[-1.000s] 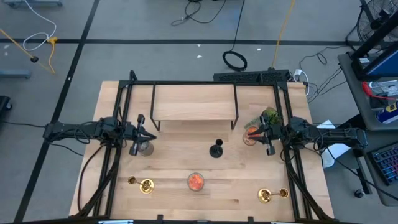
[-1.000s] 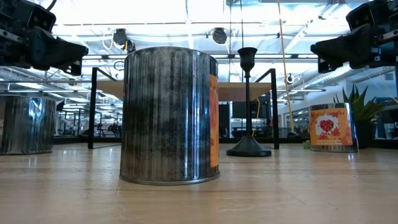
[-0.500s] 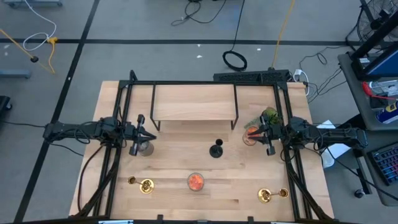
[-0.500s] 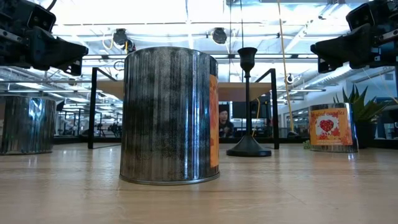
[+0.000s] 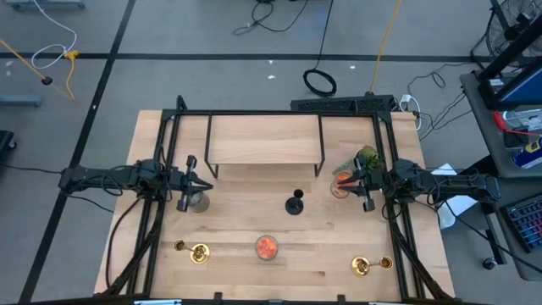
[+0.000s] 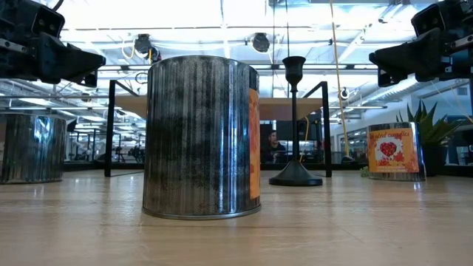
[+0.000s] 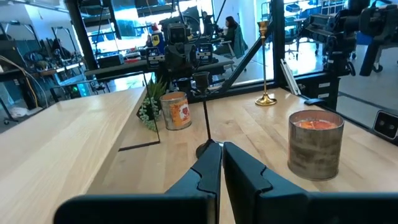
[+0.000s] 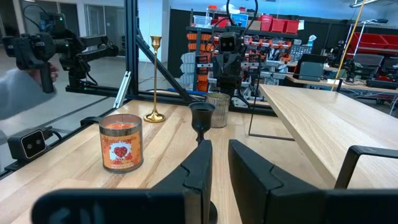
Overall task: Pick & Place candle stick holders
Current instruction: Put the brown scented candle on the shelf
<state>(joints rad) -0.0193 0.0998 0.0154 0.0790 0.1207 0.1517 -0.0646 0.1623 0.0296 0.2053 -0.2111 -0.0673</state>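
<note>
Grey concrete floor (image 5: 212,34) crossed by dark tape lines, black coiled cable (image 5: 319,82); bright ceiling strip lights (image 6: 222,15); red storage bins (image 8: 273,25).

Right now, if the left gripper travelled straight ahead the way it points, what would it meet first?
Probably the black candle stick holder: in its wrist view the stem stands just beyond the left gripper, whose fingers are nearly closed. From above, the holder seems slightly off its line, so a near miss is possible.

A light wooden table (image 5: 237,271) is occupied by a black holder (image 5: 294,203), two gold holders (image 5: 196,252) (image 5: 364,266), three jars (image 5: 266,246) and a plant sprig (image 5: 367,158).
</note>
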